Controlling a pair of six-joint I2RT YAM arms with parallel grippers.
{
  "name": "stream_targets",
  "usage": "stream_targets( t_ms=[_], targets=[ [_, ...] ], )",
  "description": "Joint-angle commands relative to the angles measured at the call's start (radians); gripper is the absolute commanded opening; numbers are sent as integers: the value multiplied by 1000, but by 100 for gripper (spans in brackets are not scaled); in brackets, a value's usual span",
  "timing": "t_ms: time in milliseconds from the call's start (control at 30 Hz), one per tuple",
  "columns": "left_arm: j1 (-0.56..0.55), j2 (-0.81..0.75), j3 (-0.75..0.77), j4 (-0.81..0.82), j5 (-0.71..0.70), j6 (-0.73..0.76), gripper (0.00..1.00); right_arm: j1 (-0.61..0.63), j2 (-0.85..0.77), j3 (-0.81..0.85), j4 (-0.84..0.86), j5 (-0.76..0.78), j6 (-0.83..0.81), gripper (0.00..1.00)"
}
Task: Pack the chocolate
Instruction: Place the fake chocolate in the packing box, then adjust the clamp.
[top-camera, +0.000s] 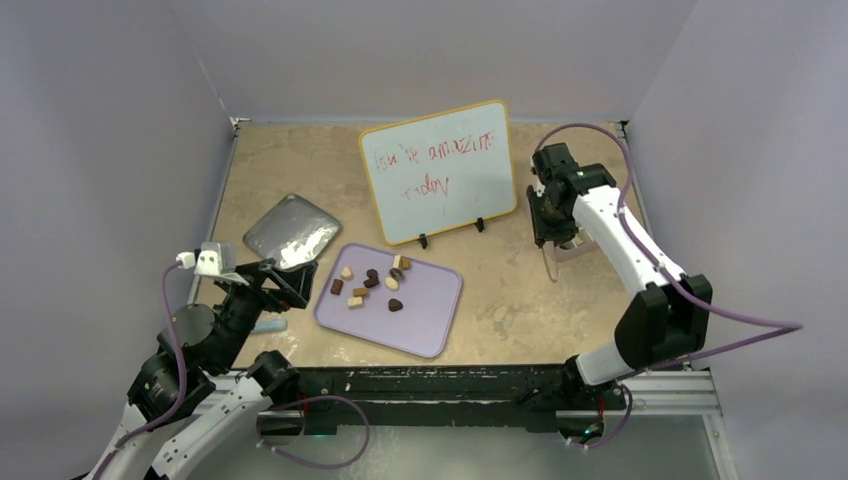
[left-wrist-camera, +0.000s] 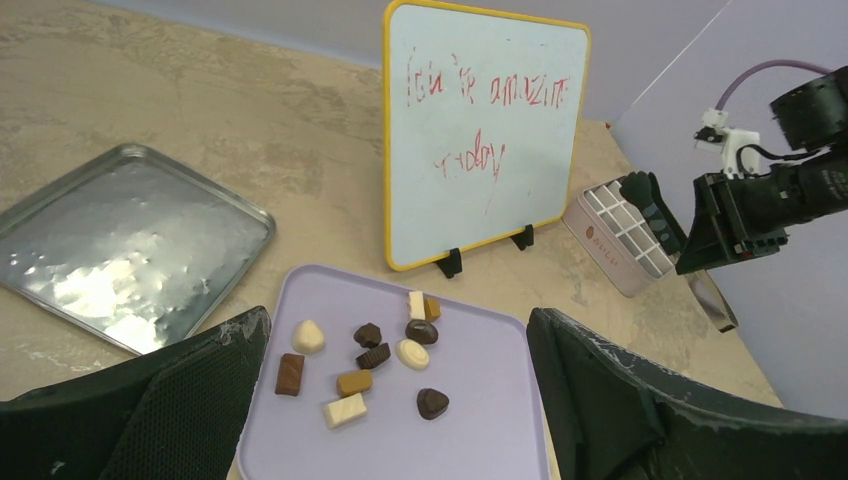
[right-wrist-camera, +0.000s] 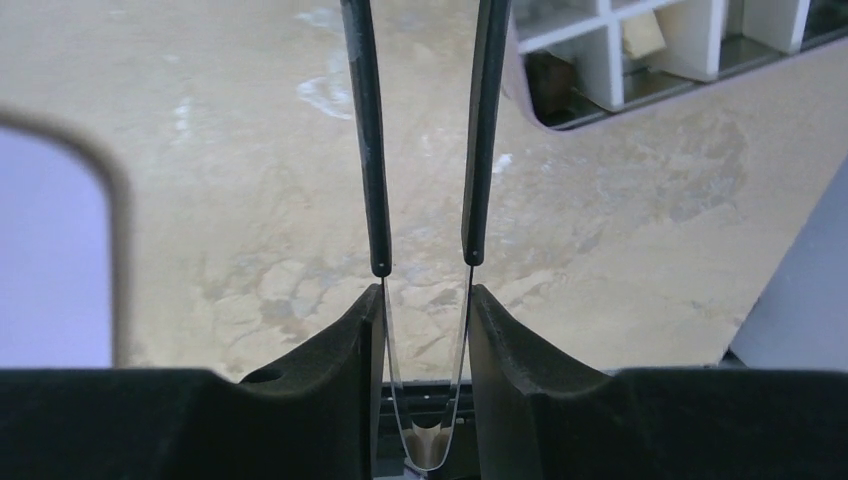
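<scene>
We see a silver metal tray at left in the left wrist view, glossy, its bottom finely dimpled and throwing smeared reflections. The lavender rounded tray at lower centre looks like smooth matt plastic. On it the small brown, tan and cream chocolate pieces are smooth with a soft sheen. The beige tabletop looks like mottled stone, matt. The yellow-framed whiteboard is smooth and glossy. In the right wrist view, slim tweezers show matt black-coated arms and a bare shiny metal bend at the bottom.
</scene>
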Motion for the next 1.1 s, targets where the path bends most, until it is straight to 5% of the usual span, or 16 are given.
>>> stream_targets(
  t_ms=[0, 467, 1067],
  targets=[
    [-1, 34, -7, 36, 12, -4, 100, 85, -104, -6, 48, -101, -39, 34],
    [-1, 242, 24, 74, 190, -136, 96, 443, -239, -133, 231, -160, 39, 31],
    [-1, 296, 0, 63, 113, -34, 96, 448, -130, -454, 305, 60, 324, 35]
  ],
)
